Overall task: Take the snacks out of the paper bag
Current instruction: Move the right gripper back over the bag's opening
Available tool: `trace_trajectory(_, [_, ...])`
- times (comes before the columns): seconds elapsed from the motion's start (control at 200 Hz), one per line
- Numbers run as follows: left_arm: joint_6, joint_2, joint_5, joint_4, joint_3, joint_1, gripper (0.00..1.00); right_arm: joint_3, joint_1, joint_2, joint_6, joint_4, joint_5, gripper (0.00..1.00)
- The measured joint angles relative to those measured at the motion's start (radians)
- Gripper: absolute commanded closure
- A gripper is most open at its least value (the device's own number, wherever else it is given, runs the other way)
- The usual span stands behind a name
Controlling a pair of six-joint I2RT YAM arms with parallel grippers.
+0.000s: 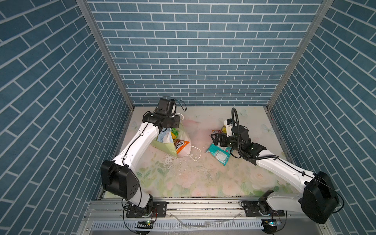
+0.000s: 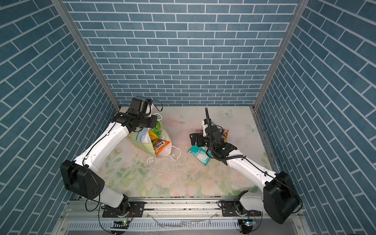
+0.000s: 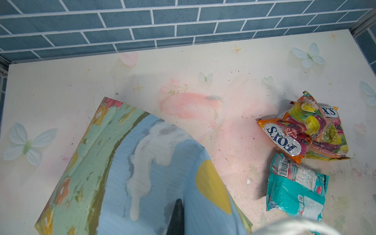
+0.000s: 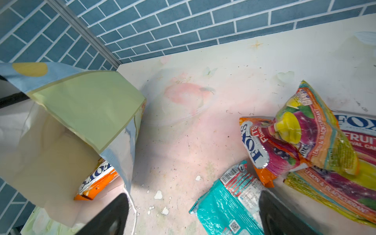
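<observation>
- In both top views the paper bag (image 1: 173, 142) (image 2: 142, 140) lay on its side on the surface (image 1: 203, 179). Its mouth faced the right claw (image 1: 215, 139). The left claw (image 1: 170, 127) was clenched on the bag's wall, with its arm bent over the bag.
- 1 orange snack (image 1: 181, 145) (image 2: 160, 147) lay in the mouth, its long way pointing out. The right claw was wide open and held nothing. It hung high above the teal snack (image 1: 220, 154), with bare surface between it and the bag. I think the right arm was nearer for the grab.
- In the left wrist view the bag's blue wall (image 3: 132, 162) ran up to 1 dark finger (image 3: 177, 213). The fruit snacks (image 3: 305, 132) lay well apart from the bag.
- In the right wrist view the 2 fingers (image 4: 109, 215) stood far apart. The orange snack (image 4: 97, 179) sat inside the mouth, just past 1 finger.
</observation>
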Motion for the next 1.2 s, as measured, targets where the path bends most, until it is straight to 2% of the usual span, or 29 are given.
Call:
trace_trajectory(0.63, [0.000,0.002,0.004,0.000,0.000,0.000,1.00,0.021,0.209,0.001,0.071,0.103,0.100,0.04])
trace_trajectory(1.2, [0.000,0.021,0.007,0.000,0.002,0.000,1.00,0.101,0.367,0.086,0.082,0.123,0.158,0.06])
